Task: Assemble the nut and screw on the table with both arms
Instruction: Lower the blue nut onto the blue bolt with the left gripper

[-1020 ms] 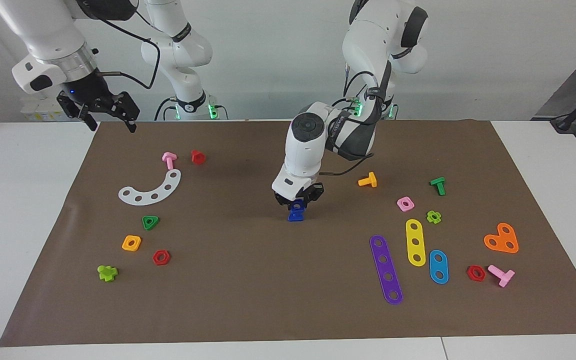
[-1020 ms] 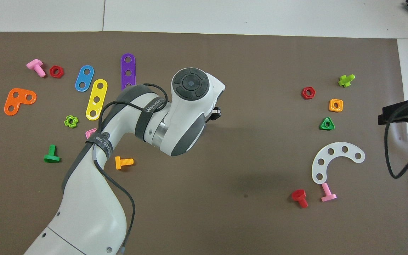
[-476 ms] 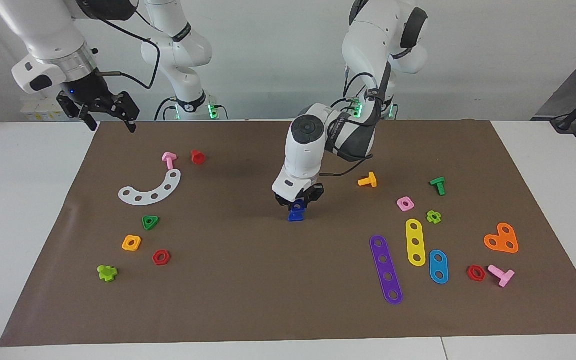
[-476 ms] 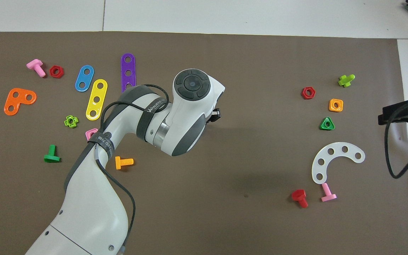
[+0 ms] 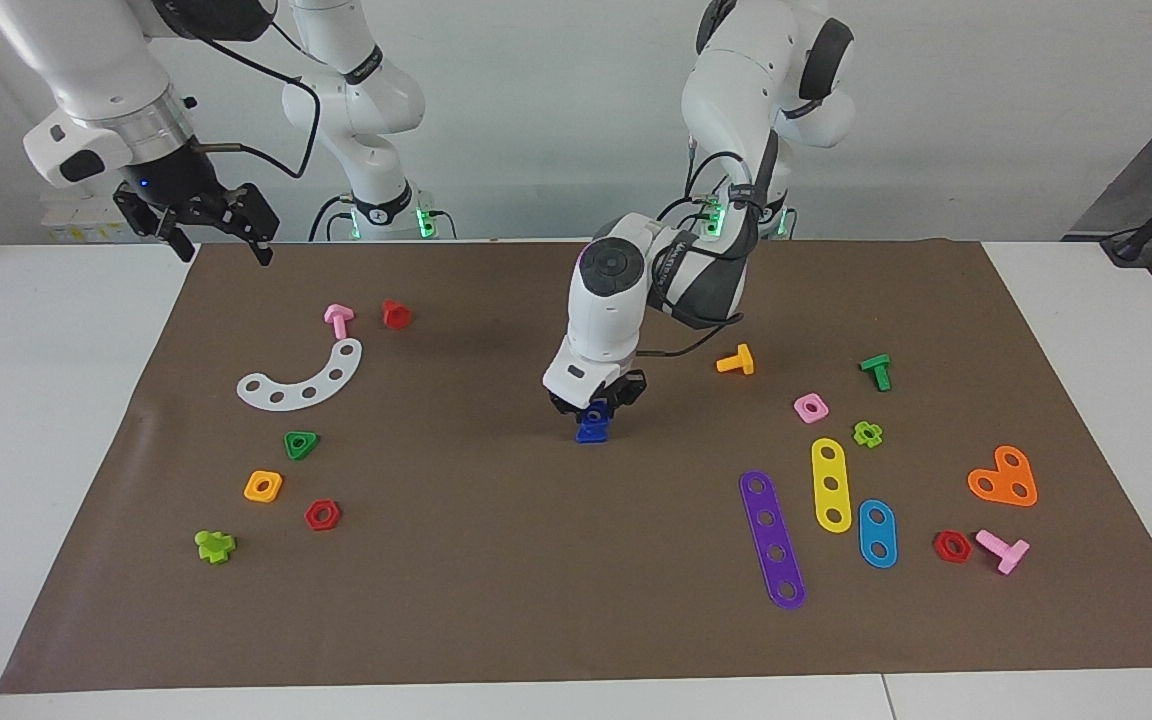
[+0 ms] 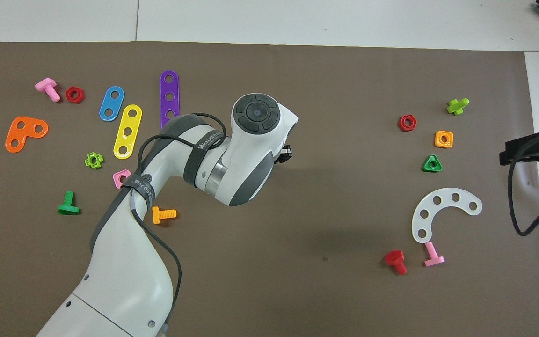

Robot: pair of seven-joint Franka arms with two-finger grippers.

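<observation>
Toward the right arm's end of the brown mat: a white curved strip (image 5: pixel 302 377), a pink screw (image 5: pixel 338 320), a red screw (image 5: pixel 395 314), a green triangular nut (image 5: pixel 301 444), an orange square nut (image 5: pixel 263 486), a red hex nut (image 5: pixel 322 515) and a lime cross piece (image 5: pixel 215 545). Toward the left arm's end lie an orange screw (image 5: pixel 736 360), a green screw (image 5: pixel 876 371), a pink square nut (image 5: pixel 811 407), and purple (image 5: pixel 773 539), yellow (image 5: pixel 831 484) and blue (image 5: pixel 877 533) strips side by side. An orange heart-shaped plate (image 5: pixel 1004 478) lies beside them.
</observation>
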